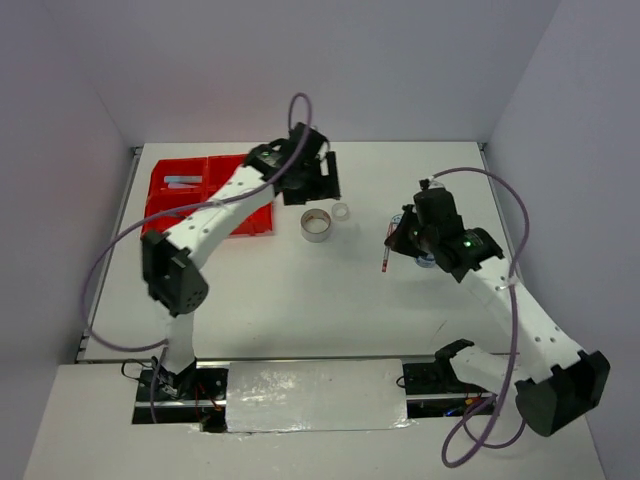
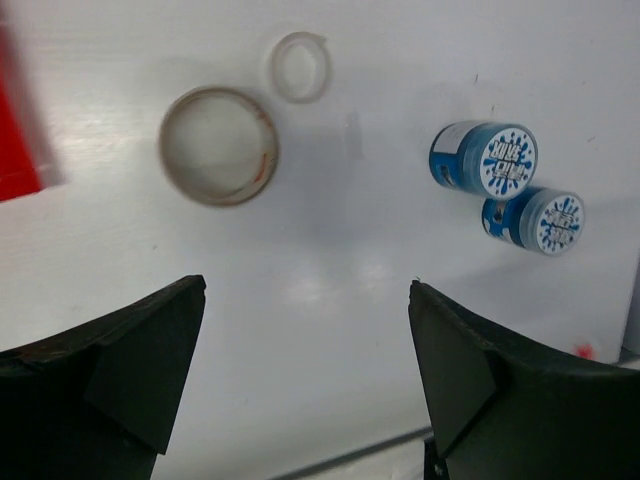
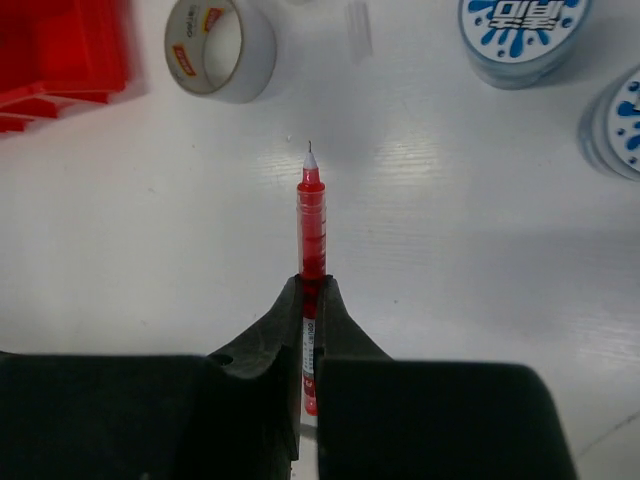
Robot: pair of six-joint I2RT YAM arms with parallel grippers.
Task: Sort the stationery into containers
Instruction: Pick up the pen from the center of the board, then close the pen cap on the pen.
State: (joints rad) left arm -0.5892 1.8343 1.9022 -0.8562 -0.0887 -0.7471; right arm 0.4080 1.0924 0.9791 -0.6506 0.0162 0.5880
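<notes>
At the far left of the white surface sits the red bin block, its right side hidden under the left arm; one pale stick shows in a rear compartment, and the other contents are too small to make out. The left pincer hangs just right of the bin with its fingers wide apart and nothing between them. Below it lie the grey tape ring and, just beside it but apart, the smaller clear tape ring, both flat on the surface. Further right, the red pen is clamped in the right pincer, tip pointing away from the fingers; its rear end sticks out past them, and I cannot tell whether the tip meets the surface. The two blue-white tubs stand close together beyond it, almost wholly covered by the right arm from above and cut off at the right wrist view's edge
</notes>
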